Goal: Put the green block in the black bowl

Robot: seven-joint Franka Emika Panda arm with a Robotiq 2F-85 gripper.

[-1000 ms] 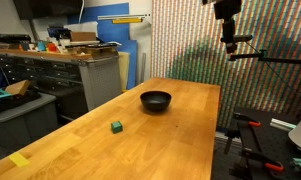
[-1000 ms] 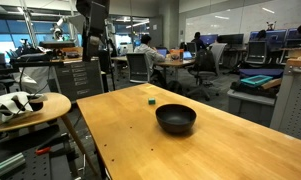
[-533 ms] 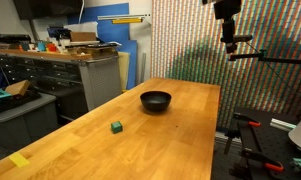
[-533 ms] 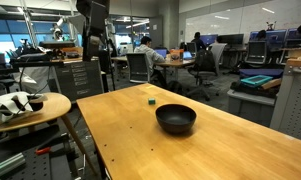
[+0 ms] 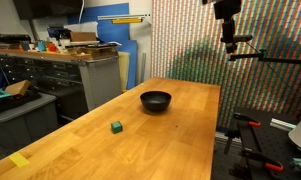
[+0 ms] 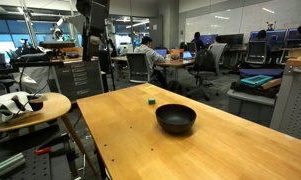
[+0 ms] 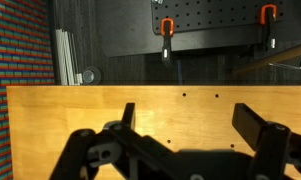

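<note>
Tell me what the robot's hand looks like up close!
The black metal robot hand is dark all over in the wrist view. It has two flat, blocky fingers with squared tips. They sit on jointed bars with round pivots, a bit like little elbows. No stickers, markings or cables show on it.

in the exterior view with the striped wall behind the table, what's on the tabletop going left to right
yellow tape piece → green block → black bowl
</note>
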